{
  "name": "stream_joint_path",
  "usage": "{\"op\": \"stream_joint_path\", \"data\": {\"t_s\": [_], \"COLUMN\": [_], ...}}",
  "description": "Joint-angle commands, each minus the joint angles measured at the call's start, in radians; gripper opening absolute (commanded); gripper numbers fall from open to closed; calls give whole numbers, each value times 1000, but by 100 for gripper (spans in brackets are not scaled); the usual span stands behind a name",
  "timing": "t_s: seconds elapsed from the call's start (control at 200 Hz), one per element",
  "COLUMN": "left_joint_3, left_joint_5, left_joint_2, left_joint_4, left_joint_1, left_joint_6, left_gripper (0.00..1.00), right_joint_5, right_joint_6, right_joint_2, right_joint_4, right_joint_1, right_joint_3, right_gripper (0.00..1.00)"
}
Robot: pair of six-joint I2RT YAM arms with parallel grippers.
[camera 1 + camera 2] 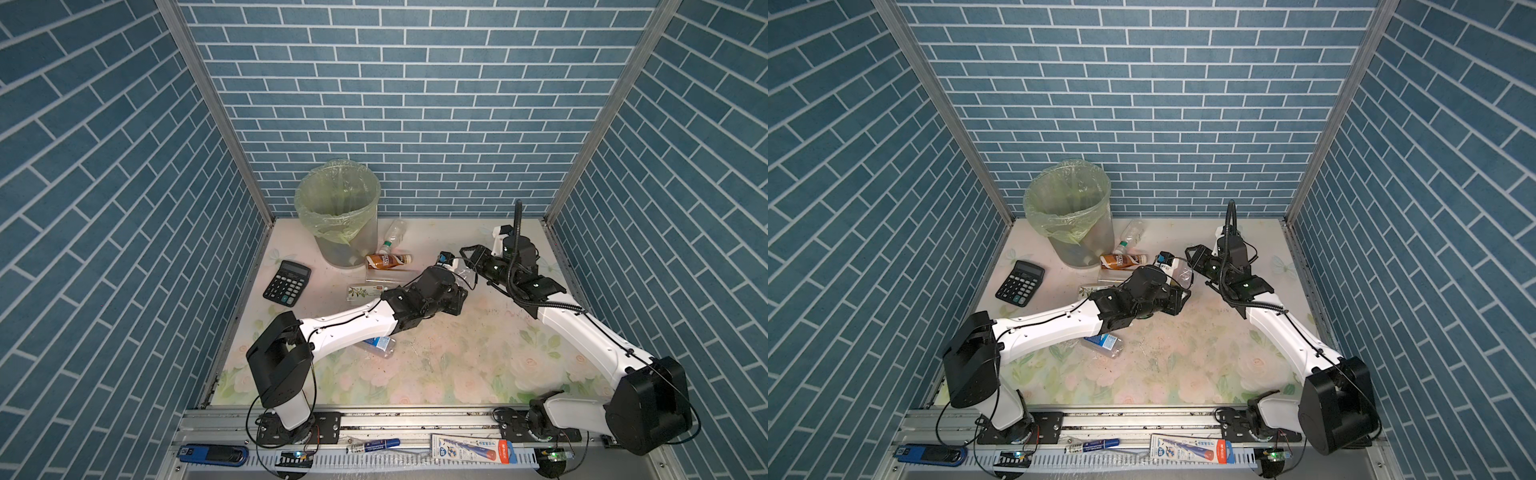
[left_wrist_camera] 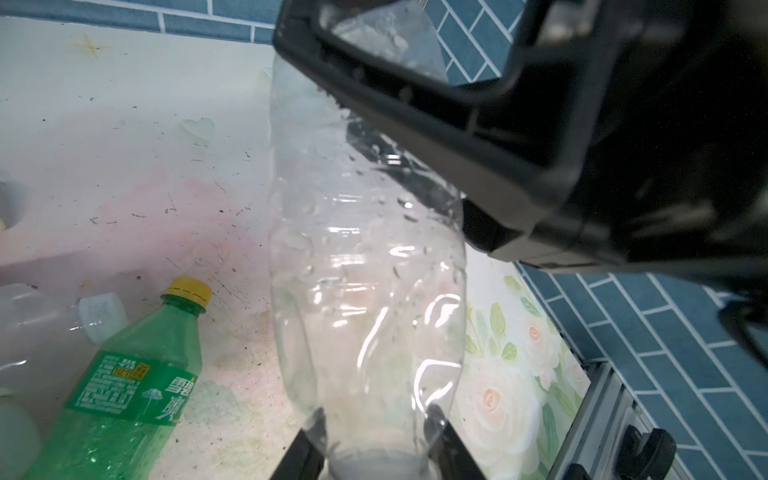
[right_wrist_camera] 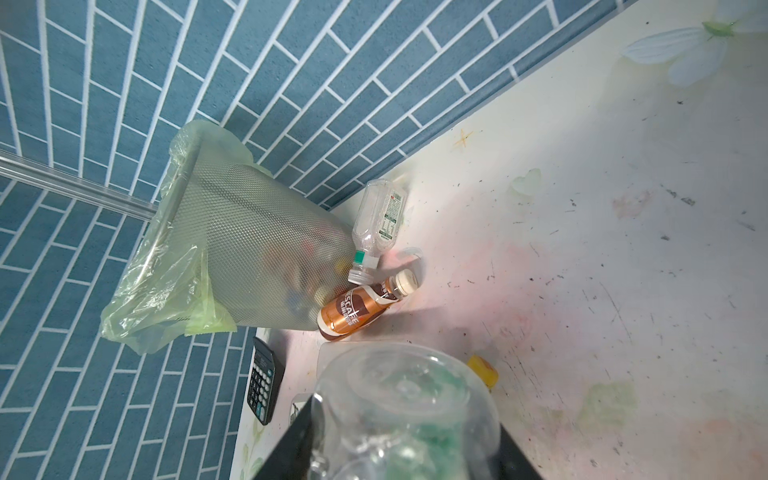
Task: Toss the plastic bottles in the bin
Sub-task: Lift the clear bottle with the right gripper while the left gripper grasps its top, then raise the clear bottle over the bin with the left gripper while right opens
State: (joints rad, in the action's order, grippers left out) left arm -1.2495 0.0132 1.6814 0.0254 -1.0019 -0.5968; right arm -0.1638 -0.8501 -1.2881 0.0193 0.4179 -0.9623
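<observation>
Left wrist view shows the danger plainly. The left gripper (image 2: pixel 374 461) has its fingers pinched narrow on one end of a crumpled clear bottle (image 2: pixel 365 270), while the right gripper (image 3: pixel 403 451) clamps the same bottle further along. The bottle hangs off the table between them, right of the middle and well apart from the bin (image 1: pixel 353 249) at the back left.

If both arms pull before one lets go, the thin wall may twist, buckle or spring free. The left hold looks shallow and the plastic carries droplets, so it may slip during the carry. That carry runs leftward, and the left arm sits low over bottles that are lying down, so a sweep could scatter them or nudge the bin. The bin's rim stands high, and a low release would probably bounce the bottle off the wall.

Counted from the left:
- One calculator (image 1: pixel 287 283).
- One bin, with dim shapes inside too blurred to count.
- One leaf-labelled bottle (image 1: pixel 365 291).
- One blue-labelled bottle (image 1: pixel 380 345), half under the left arm.
- One brown bottle (image 1: pixel 386 261), with what looks like a flat clear bottle (image 1: pixel 388 276) just beside it.
- One green-banded bottle (image 1: pixel 394 236).
- The one held clear bottle.
- One green bottle (image 2: pixel 133 374), which shows only in the wrist views.

A white-capped bottle (image 2: pixel 41 328) lies beside the green bottle. It may already be counted; that cannot be told. That makes about seven bottles outside the bin.
</observation>
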Motion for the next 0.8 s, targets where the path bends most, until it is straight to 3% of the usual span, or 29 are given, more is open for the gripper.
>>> {"op": "stream_joint_path", "data": {"t_s": [0.0, 0.255, 0.52, 0.795], "left_joint_3": [12, -12, -48, -96], "left_joint_5": [-4, 10, -21, -2], "left_joint_2": [17, 15, 19, -66], "left_joint_4": [-19, 22, 90, 260], "left_joint_1": [-2, 6, 73, 157], "left_joint_6": [3, 29, 44, 103], "left_gripper": [34, 20, 16, 16], "right_joint_5": [8, 13, 7, -28], "right_joint_6": [-30, -9, 31, 80], "right_joint_2": [20, 6, -35, -48], "right_joint_4": [-19, -13, -8, 1], "right_joint_1": [8, 9, 7, 8], "right_joint_3": [-42, -60, -98, -177], "right_gripper": [51, 55, 71, 91]}}
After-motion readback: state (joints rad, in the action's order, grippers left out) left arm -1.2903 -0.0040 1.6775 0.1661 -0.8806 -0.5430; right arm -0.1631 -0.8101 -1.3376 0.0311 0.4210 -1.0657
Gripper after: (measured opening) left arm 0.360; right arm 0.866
